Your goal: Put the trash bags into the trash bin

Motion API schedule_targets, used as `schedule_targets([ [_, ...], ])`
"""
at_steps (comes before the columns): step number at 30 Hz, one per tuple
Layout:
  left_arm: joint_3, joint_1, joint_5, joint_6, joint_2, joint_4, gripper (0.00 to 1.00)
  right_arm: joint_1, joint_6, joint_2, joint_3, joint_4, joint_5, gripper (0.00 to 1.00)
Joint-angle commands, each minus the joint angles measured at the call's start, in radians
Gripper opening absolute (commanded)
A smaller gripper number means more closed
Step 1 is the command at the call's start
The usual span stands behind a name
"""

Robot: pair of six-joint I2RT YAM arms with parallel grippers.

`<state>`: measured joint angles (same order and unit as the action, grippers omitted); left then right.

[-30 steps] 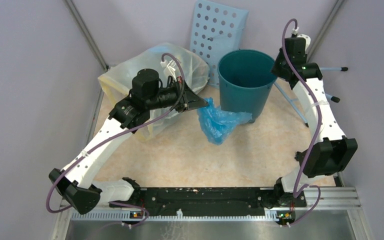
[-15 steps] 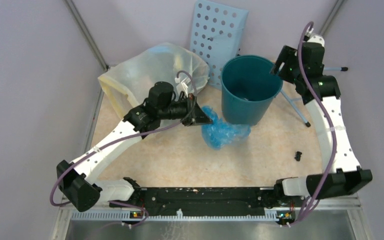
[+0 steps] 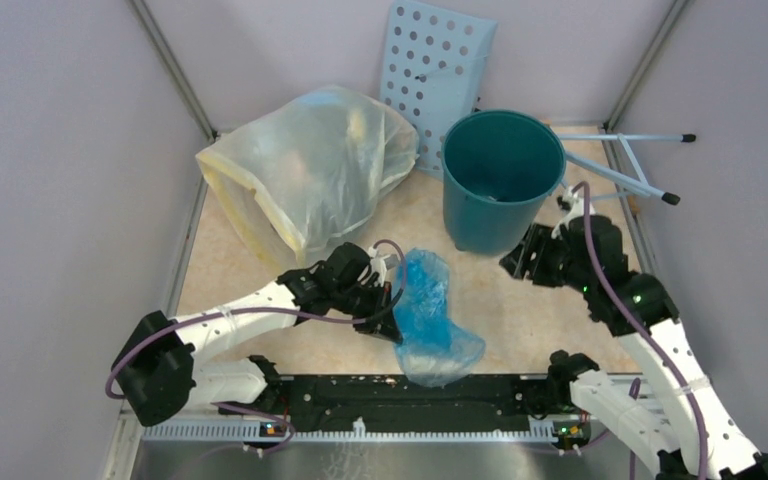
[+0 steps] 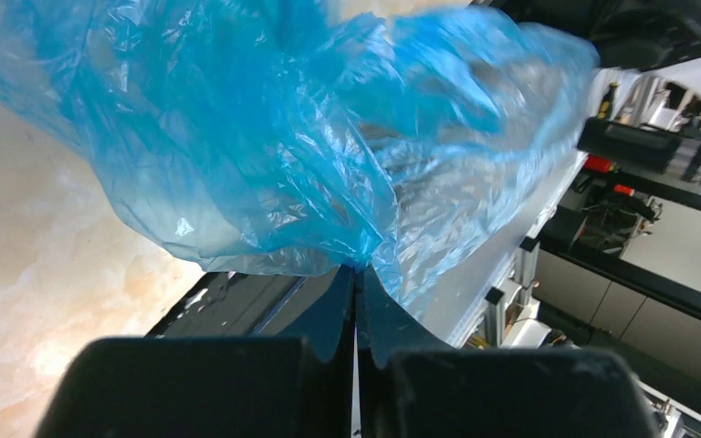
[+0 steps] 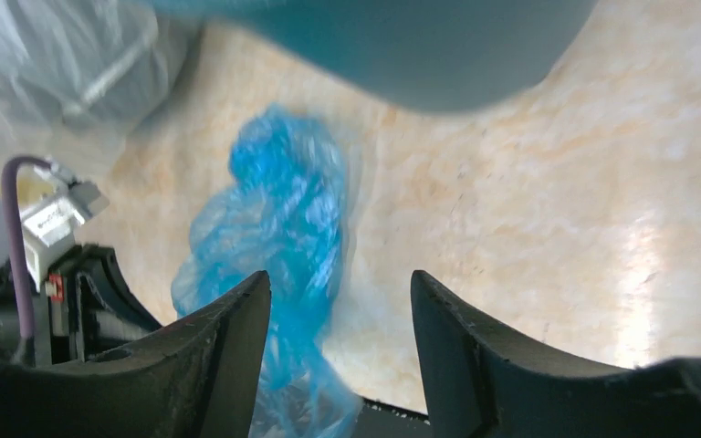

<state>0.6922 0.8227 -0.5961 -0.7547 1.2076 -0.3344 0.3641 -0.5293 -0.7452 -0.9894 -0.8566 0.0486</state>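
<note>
The light-blue trash bag lies stretched out on the table near the front edge, in front of the trash bin. My left gripper is shut on the bag's left edge; in the left wrist view the closed fingertips pinch a fold of the bag. The dark-teal trash bin stands upright at the back right, its mouth open. My right gripper is open and empty, well above the table at the bin's front right, to the right of the bag. The right wrist view shows the bag ahead of the open fingers and the bin's wall above.
A large whitish bag with yellowish edges sits at the back left. A pale-blue perforated panel leans on the back wall. Thin pale-blue rods lie right of the bin. A black rail runs along the table's front edge.
</note>
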Motion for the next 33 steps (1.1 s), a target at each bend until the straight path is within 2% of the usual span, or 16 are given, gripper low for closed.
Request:
schedule_targets([
  [1,-0.029,0.021,0.016,0.059,-0.051,0.012,0.00,0.069,-0.094,0.130,0.172,0.073,0.047,0.55],
  [8,-0.082,0.038,0.038,0.046,-0.086,0.011,0.00,0.149,-0.095,0.218,0.420,0.303,0.158,0.55],
  [11,-0.097,0.039,0.055,0.035,-0.122,0.011,0.00,0.234,-0.090,0.218,0.452,0.381,0.156,0.55],
  [13,-0.104,0.041,0.069,0.026,-0.142,0.012,0.00,0.316,-0.075,0.201,0.457,0.405,0.100,0.55],
  [18,-0.128,0.039,0.077,0.003,-0.140,0.037,0.00,0.592,-0.013,0.053,0.434,0.443,-0.094,0.57],
  [20,-0.129,0.041,0.079,-0.007,-0.133,0.045,0.01,0.689,0.004,-0.029,0.413,0.470,-0.126,0.58],
  [24,-0.133,0.042,0.100,-0.018,-0.129,0.040,0.01,0.751,0.023,-0.166,0.373,0.468,-0.147,0.58],
  [26,-0.136,0.042,0.103,-0.023,-0.129,0.037,0.01,0.758,0.036,-0.199,0.363,0.462,-0.153,0.47],
  [27,-0.138,0.042,0.105,-0.026,-0.129,0.029,0.01,0.758,0.040,-0.207,0.359,0.459,-0.156,0.36],
  [29,-0.142,0.043,0.134,-0.034,-0.127,-0.009,0.00,0.758,0.041,-0.203,0.346,0.441,-0.172,0.04],
  [30,-0.141,0.043,0.160,-0.038,-0.123,-0.042,0.00,0.757,0.028,-0.195,0.333,0.413,-0.220,0.00],
  [33,-0.144,0.042,0.232,-0.054,-0.093,-0.156,0.00,0.759,-0.030,-0.148,0.308,0.300,-0.351,0.00],
])
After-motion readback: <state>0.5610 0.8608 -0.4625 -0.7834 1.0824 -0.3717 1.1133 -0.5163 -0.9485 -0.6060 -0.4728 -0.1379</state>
